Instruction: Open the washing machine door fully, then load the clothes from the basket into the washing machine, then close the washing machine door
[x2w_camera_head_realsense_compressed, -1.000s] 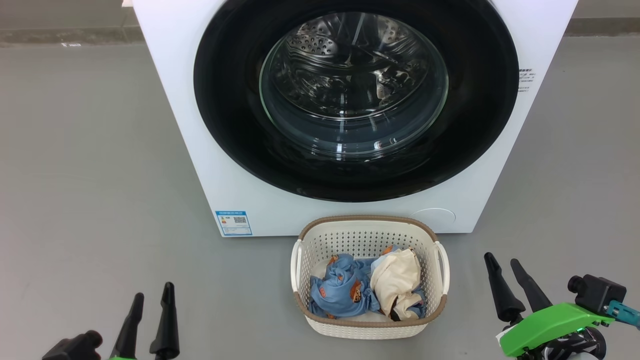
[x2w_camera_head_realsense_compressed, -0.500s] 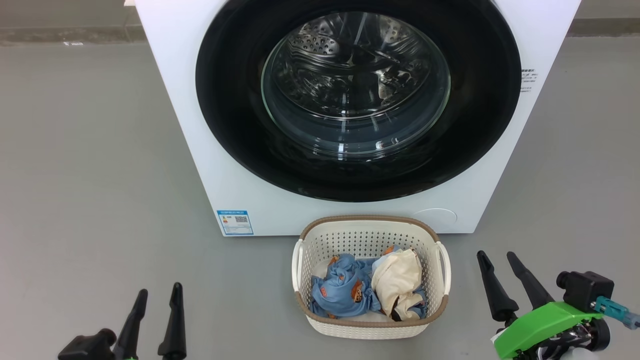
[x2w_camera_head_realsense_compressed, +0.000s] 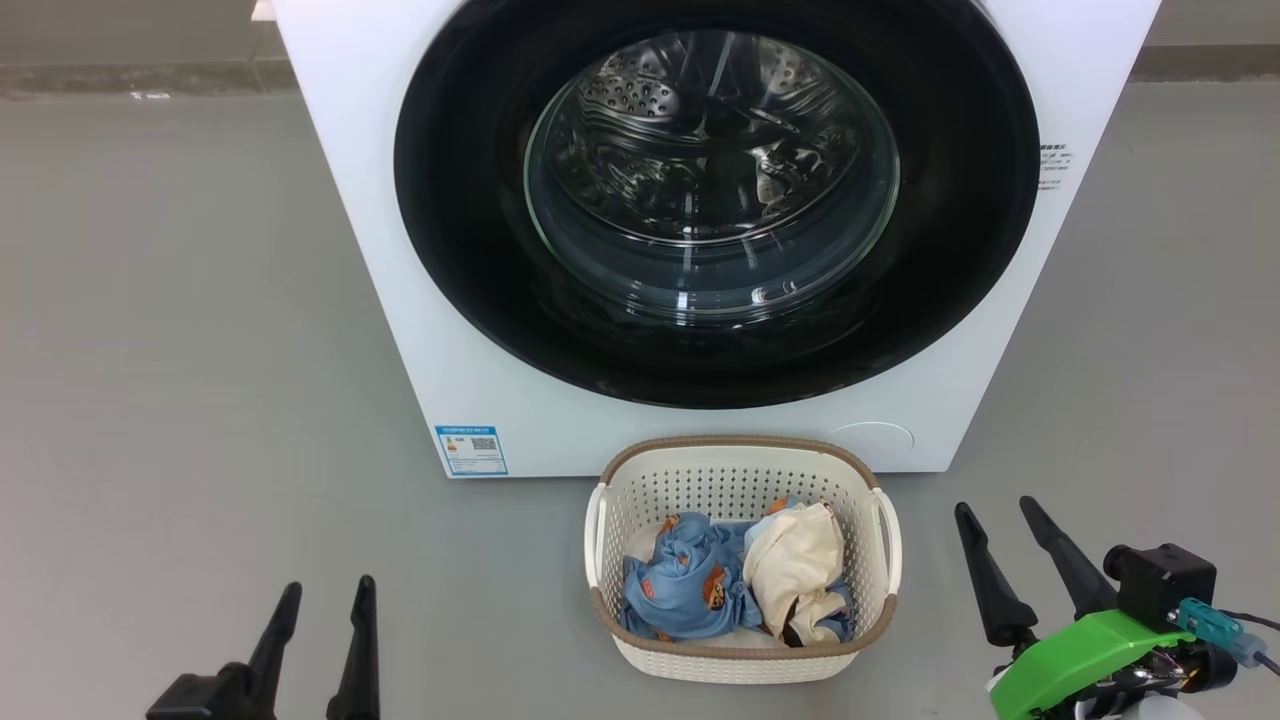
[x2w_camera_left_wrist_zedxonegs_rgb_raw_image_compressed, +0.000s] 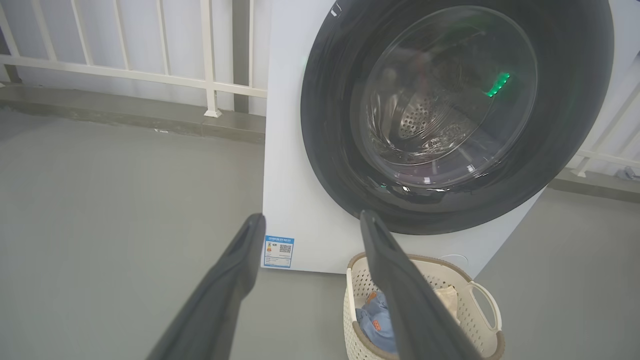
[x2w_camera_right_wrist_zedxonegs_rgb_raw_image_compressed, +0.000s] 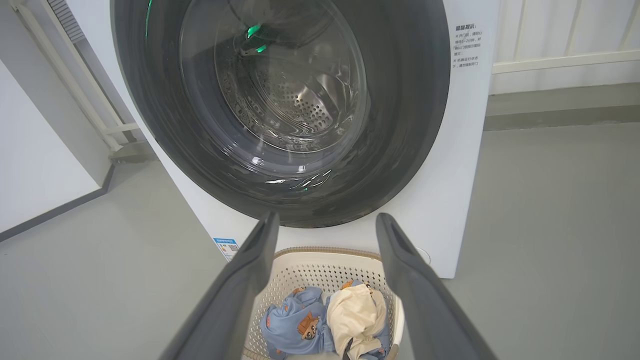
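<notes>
The shut washing machine door blocks the drum; open floor lies either side of the basket.

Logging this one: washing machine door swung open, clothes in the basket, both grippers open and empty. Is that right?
Not quite. The washing machine door is shut, flush against the front of the washing machine, as the head view shows. The rest holds: the clothes lie in the basket, and the left gripper and right gripper are open and empty.
</notes>
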